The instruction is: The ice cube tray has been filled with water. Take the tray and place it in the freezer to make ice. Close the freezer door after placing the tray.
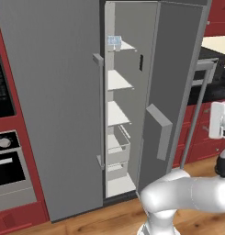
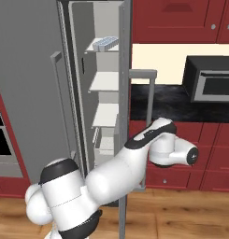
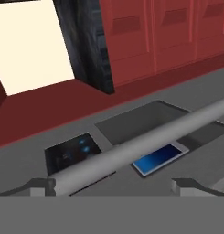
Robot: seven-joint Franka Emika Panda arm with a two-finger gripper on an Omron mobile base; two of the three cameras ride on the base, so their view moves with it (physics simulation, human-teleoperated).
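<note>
White Franka arm [image 2: 111, 172] in foreground, reaching round the tall grey dispenser-panel freezer door [image 1: 171, 87], swung wide. Beyond it, the tall matte grey freezer [image 1: 54, 101] stands open. Gripper [image 3: 113, 185] spread wide, empty, the door's bar handle [image 3: 145, 141] just ahead of its tips. Small white ice cube tray [image 2: 105, 43] sits on the top shelf, far from the gripper. Placing looks done; closing remains.

You face red kitchen cabinets [image 2: 181, 18]. A black microwave [image 2: 211, 78] sits on a dark tabletop [image 2: 162, 100]; a built-in oven [image 1: 7, 163] is set above the wooden floor [image 1: 114, 218].
</note>
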